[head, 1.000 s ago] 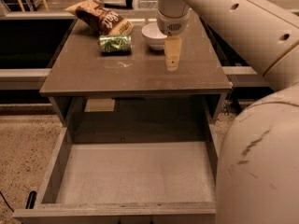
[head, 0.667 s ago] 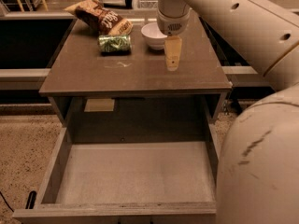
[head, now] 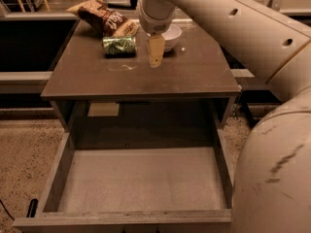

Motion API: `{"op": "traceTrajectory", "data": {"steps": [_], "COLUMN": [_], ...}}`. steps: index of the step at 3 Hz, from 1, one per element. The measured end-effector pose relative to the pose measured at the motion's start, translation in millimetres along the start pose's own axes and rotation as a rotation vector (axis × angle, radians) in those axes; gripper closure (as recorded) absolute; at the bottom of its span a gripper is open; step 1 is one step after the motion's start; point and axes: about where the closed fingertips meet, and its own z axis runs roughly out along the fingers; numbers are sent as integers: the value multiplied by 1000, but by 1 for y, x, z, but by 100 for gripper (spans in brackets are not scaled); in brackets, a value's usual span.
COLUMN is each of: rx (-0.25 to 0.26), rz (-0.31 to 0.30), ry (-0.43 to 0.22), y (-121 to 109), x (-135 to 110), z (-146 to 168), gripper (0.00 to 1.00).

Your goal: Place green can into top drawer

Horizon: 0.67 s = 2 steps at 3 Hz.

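The gripper [head: 154,61] hung over the cabinet top [head: 184,72], just beside the green can [head: 119,45] and near the white bowl [head: 171,33]. It held nothing. Its jaws were wide open.

A few things could have gone wrong from there. The can lay on its side, so it could have rolled away at a small push. Its skin looked smooth and shiny, so it could have slipped out of a weak squeeze. The brown snack bag [head: 104,18] sat right behind the can. A grab that reached too far back could have caught or pushed the bag. The bowl was close on the other side, and a swing that way could have knocked it. The top drawer [head: 54,178] was pulled out, low down in front of the cabinet. The can had to go over the front edge and down. If it was let go too soon, it could have hit the edge or the floor.

The can was small, green and shiny, with pale marks on it and silver ends. It lay across the back part of the cabinet top, well away from the drawer.
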Motion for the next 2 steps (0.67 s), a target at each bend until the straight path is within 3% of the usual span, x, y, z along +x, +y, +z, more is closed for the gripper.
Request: {"op": "traceTrajectory", "data": {"steps": [1, 2], "rx": [33, -6], "rz": [-9, 9], "ry": [-76, -173], "y": [-22, -31], "x": [-29, -49], "z": [32, 71], "gripper": [0, 19]}}
